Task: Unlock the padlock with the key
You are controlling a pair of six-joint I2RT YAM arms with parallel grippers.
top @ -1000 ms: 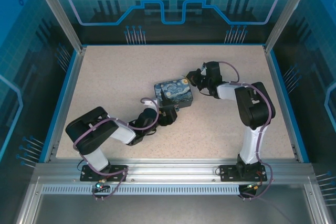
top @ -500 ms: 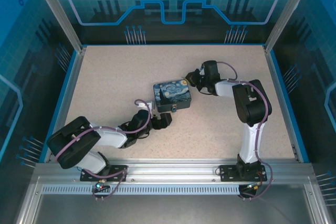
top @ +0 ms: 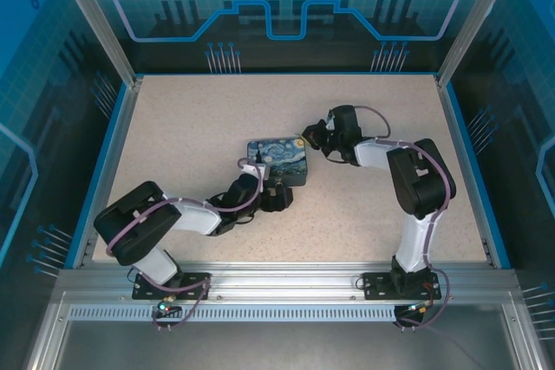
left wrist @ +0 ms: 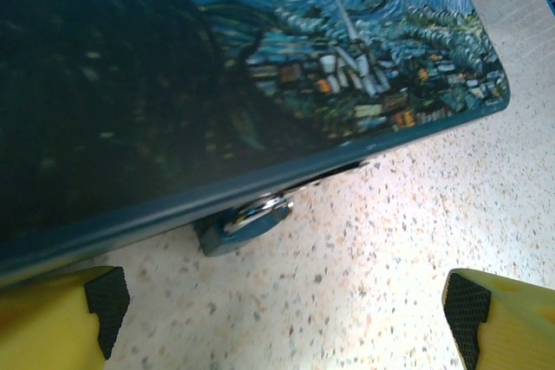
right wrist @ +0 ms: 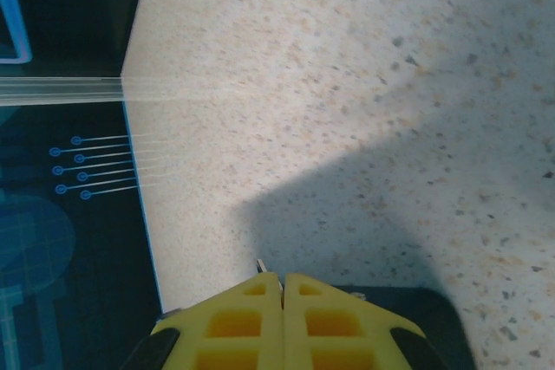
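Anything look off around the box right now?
The painted box sits askew to the table edges. At its near edge, a small blue piece with a silver ring, probably the padlock, is tucked underneath, half hidden. Nothing looks spilled or broken.

Box [top: 277, 160] slid left; right claw [top: 305, 135], pinching key [right wrist: 259, 264], followed.

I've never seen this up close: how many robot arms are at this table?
2. The left arm reaches to the near edge of the painted box; the right arm bends toward its far right corner. None seems hidden.
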